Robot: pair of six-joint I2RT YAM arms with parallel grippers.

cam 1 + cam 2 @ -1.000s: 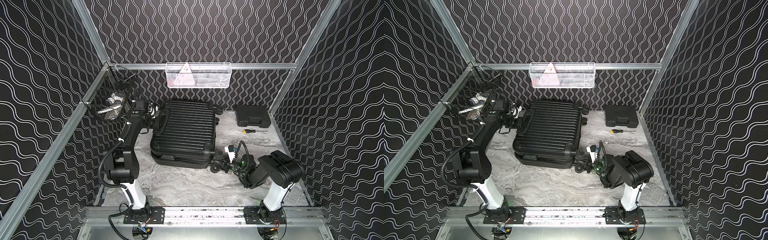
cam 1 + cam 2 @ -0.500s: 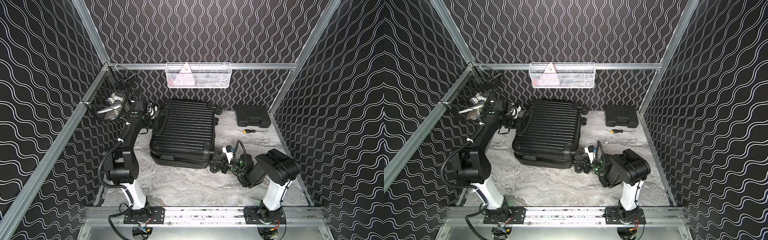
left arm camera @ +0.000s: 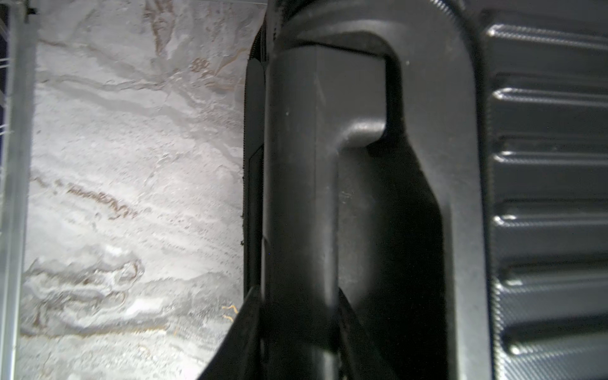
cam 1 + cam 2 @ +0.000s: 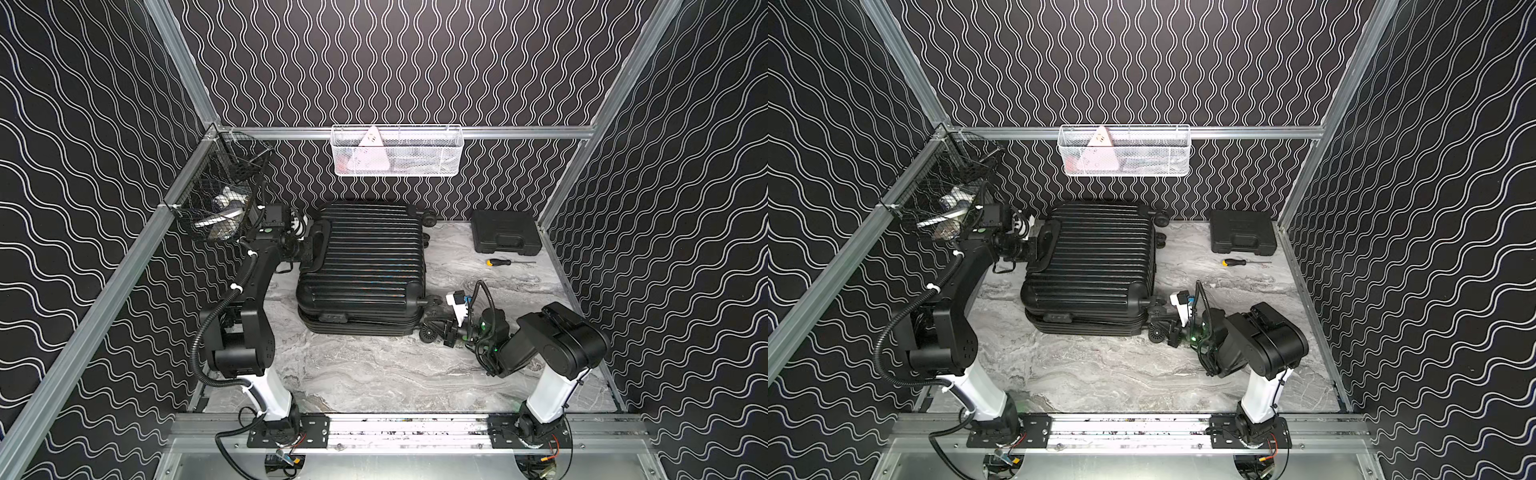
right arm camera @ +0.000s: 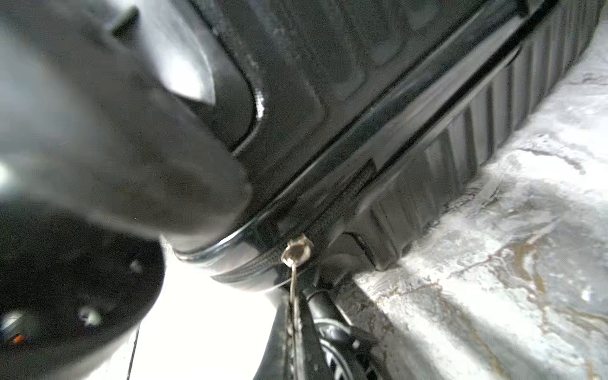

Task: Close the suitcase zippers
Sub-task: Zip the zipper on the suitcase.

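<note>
Both closed: left pincer on suitcase handle, right pincer on zipper pull.

One suitcase on one worktop, with one handle at its left end and one silvery zipper pull in the right wrist view; its wheels are too crowded to count

One flat tool case and one screwdriver

Two baskets on the rails: one white mesh basket, one black wire basket

Two arms, the left arm and the right arm, each with one gripper: left gripper, right gripper, two in all
</note>
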